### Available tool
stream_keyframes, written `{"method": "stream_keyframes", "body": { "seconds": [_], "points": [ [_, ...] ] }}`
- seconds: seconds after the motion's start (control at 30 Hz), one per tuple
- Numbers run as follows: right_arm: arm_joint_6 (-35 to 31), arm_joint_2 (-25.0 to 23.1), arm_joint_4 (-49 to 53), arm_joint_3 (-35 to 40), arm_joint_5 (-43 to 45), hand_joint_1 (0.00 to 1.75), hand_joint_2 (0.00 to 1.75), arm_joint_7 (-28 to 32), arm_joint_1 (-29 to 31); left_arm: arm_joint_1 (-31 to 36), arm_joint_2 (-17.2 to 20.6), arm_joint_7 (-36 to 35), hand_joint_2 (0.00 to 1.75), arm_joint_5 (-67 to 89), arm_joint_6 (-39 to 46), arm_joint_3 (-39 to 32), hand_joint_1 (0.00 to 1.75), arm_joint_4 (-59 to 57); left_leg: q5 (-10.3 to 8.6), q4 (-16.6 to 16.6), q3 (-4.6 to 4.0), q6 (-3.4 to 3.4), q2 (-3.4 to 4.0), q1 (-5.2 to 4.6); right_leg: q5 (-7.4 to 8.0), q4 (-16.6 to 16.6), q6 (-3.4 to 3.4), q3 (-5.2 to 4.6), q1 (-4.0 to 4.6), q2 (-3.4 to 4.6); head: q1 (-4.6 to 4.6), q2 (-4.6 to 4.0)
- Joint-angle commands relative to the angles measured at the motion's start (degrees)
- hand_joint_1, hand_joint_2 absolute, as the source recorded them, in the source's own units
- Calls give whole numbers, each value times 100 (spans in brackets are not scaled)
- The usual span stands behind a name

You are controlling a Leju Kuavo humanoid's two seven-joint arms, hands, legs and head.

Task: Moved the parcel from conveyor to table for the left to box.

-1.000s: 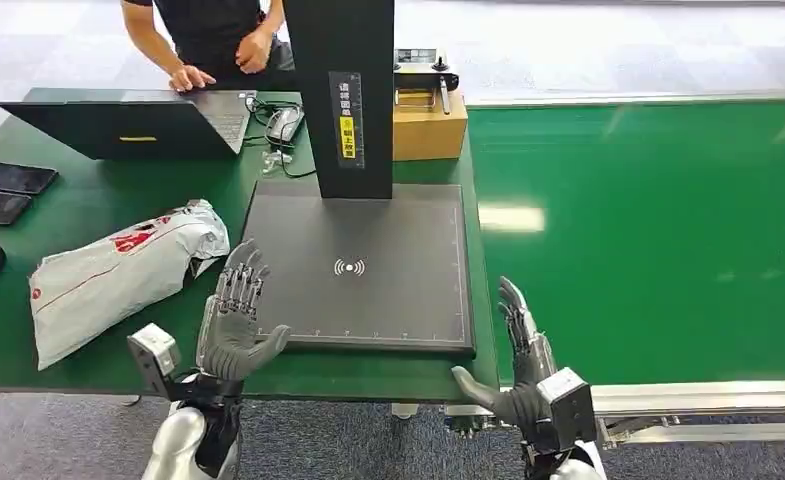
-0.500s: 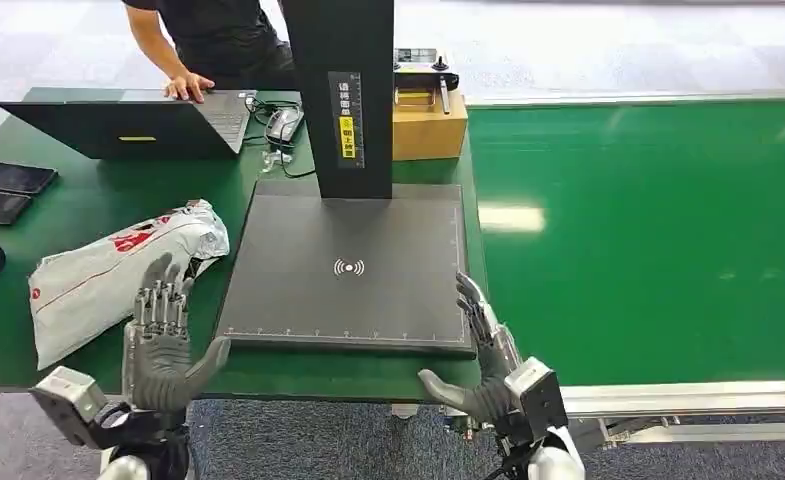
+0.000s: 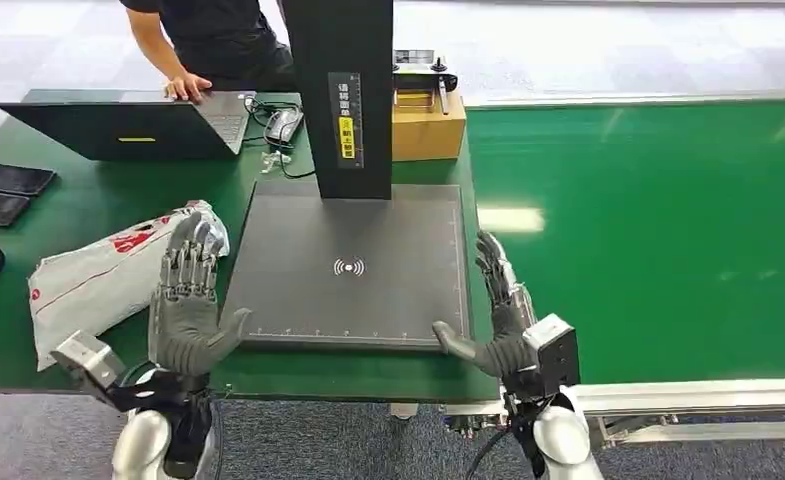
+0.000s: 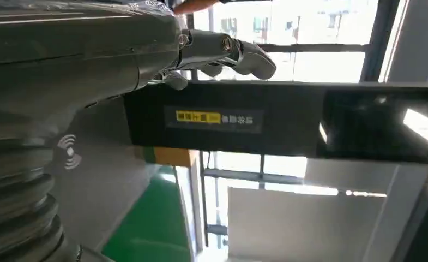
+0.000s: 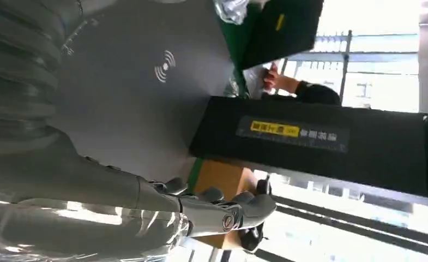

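Observation:
A grey-white plastic parcel (image 3: 108,275) with red markings lies on the green table (image 3: 98,210), left of the black scanner pad (image 3: 353,265). My left hand (image 3: 190,300) is raised over the table's front edge between parcel and pad, fingers spread and upright, holding nothing. My right hand (image 3: 500,315) stands at the pad's front right corner, fingers spread, empty. The wrist views show my left hand (image 4: 91,65) and right hand (image 5: 119,202) against the pad and the scanner's black column.
The green conveyor belt (image 3: 658,240) runs to the right and carries nothing. The scanner column (image 3: 340,95) rises behind the pad, with a cardboard box (image 3: 430,125) beside it. A laptop (image 3: 128,125), two phones (image 3: 8,190) and a person (image 3: 208,40) are at the table's far left.
Both hands rose and moved forward from the table's front edge; the left now partly overlaps the parcel's end, the right stands beside the pad's right edge. The parcel stayed put.

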State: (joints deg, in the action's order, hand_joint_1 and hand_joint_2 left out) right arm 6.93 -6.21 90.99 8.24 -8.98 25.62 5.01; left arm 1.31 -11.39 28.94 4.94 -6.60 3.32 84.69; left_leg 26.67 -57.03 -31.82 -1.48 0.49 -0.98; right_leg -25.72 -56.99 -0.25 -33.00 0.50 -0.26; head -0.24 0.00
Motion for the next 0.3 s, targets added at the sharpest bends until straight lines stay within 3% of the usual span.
{"method": "stream_keyframes", "body": {
  "seconds": [0.03,0.3],
  "points": [
    [127,-209,-506,-342,44,0,175,-30,382,417,90,-93,175,-196,-397,124,0,-683,-3,11,14,17,-11,5,0,10,5,15,2,-5,4,0],
    [291,-206,-345,-500,-87,0,175,-218,274,559,58,-219,175,104,-246,28,0,-992,-8,18,16,27,-16,7,2,16,9,15,3,-7,2,0]
  ]
}}
